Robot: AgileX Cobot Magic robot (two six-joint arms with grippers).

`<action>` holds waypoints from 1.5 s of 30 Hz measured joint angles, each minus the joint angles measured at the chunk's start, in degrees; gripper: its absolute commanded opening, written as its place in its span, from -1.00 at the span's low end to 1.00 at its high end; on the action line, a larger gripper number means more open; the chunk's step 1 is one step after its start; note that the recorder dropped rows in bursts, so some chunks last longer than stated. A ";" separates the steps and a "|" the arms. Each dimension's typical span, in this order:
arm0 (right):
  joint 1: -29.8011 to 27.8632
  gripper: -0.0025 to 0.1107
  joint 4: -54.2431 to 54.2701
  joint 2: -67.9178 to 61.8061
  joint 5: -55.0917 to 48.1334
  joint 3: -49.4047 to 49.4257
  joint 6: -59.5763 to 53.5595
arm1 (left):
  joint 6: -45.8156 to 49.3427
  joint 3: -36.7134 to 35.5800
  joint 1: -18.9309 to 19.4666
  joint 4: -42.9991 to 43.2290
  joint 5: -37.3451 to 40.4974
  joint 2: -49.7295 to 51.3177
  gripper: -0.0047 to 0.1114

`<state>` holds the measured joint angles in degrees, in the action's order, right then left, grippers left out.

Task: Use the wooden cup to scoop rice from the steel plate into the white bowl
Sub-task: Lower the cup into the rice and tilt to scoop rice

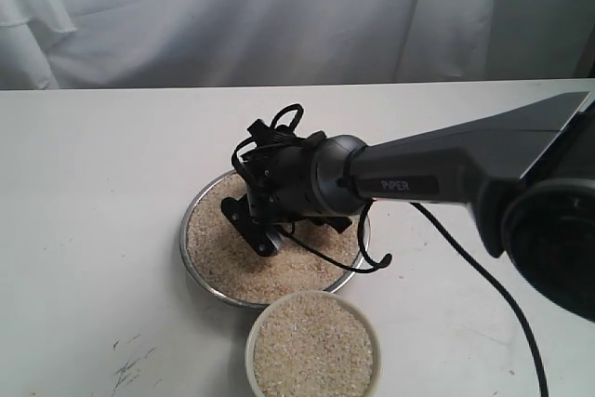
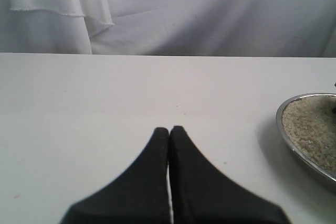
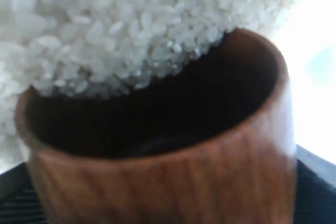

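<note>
Nearest, the white bowl (image 1: pixel 310 295) looks nearly full of rice (image 1: pixel 311 350), so little seems left; behind it the right gripper (image 1: pixel 256 230), clamped on the wooden cup (image 3: pixel 173 182), presses into the steel plate (image 1: pixel 184 246) for 1 more scoop, while the left gripper (image 2: pixel 169 132) idles, pressed together.

A plain white bench (image 1: pixel 93 183) spreads before me, with faint dark scuffs (image 1: pixel 125 369) near its front; pale cloth (image 1: pixel 232 16) hangs in soft folds behind.

The right arm (image 1: pixel 465 160) is a chunky dark grey tube with "PIPER" (image 1: pixel 407 185) in pale letters well back from its fingers (image 1: pixel 251 228). Closer to them there's a rounded black wrist (image 1: pixel 321 178) with thin black cables (image 1: pixel 289 116) looped all over it. The left fingers (image 2: pixel 149 182) are plain matte black wedges tapering to rounded tips.
</note>
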<state>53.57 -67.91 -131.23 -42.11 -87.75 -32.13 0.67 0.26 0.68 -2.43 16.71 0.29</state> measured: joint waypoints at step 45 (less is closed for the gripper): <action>-4.54 -0.96 31.74 2.33 10.28 -0.57 -26.42 | 0.00 0.00 0.00 0.00 0.00 0.00 -0.92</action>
<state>49.03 -36.17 -128.90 -31.83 -88.32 -58.55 0.67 0.26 0.68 -2.43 16.71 0.29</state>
